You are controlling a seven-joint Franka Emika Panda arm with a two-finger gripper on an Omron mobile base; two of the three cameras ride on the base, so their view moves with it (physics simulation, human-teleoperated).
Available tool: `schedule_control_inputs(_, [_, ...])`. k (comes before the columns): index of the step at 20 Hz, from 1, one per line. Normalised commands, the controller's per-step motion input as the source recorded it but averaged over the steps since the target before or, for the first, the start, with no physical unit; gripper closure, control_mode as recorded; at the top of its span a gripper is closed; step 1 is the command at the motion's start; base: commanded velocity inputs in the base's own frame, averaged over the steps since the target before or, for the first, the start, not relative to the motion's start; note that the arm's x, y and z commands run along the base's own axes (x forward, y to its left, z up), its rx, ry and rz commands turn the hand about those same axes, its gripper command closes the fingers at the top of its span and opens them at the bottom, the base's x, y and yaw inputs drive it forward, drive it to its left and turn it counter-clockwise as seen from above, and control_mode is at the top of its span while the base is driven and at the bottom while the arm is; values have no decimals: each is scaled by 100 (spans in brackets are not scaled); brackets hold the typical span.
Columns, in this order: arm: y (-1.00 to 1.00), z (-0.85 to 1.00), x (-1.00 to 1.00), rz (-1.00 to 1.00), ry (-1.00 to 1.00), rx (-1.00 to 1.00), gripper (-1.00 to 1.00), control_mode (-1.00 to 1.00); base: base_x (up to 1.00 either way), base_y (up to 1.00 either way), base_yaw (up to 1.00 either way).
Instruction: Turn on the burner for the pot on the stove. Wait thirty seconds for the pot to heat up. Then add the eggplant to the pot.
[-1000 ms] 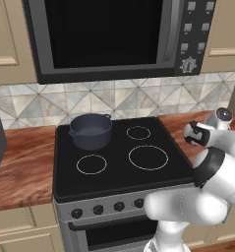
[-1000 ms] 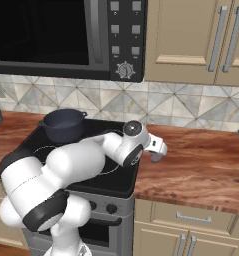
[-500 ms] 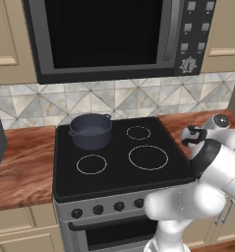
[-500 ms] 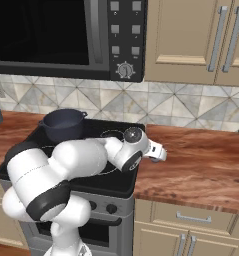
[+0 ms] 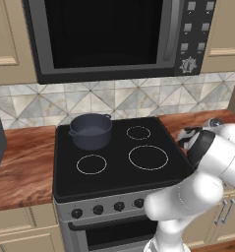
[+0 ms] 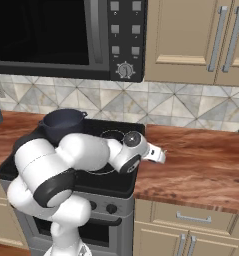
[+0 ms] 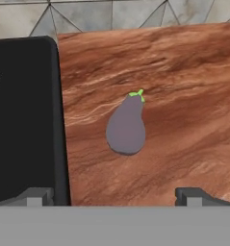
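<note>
Your eggplant (image 7: 126, 126) lies on the wooden counter (image 7: 184, 72) just right of the stove (image 7: 20, 120), ahead of and between the gripper's (image 7: 114, 196) wide-apart, empty fingers, with the hand reaching low over the counter.

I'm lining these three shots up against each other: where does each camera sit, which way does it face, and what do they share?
Left base view: behind the arm on its left, looking forward and down at the stove, the pot and the microwave; the white arm rises at the lower right.
Right base view: behind on the right, facing the same stove and pot plus the wooden counter; the arm rises at the lower left.
Hand view: on the hand, looking down at the eggplant on the counter, between the open claw tips.
Shared: both base views show the stove and pot.
</note>
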Motion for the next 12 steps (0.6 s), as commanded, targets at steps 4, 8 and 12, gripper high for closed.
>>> schedule_control_inputs(4, [-8,-9,7,0,0,0,-100,-100,0,0,0])
schedule_control_inputs(8, [-52,0,0,6,-4,7,-100,-100,0,0,0])
schedule_control_inputs(12, [-2,0,0,0,0,0,-100,-100,0,0,0])
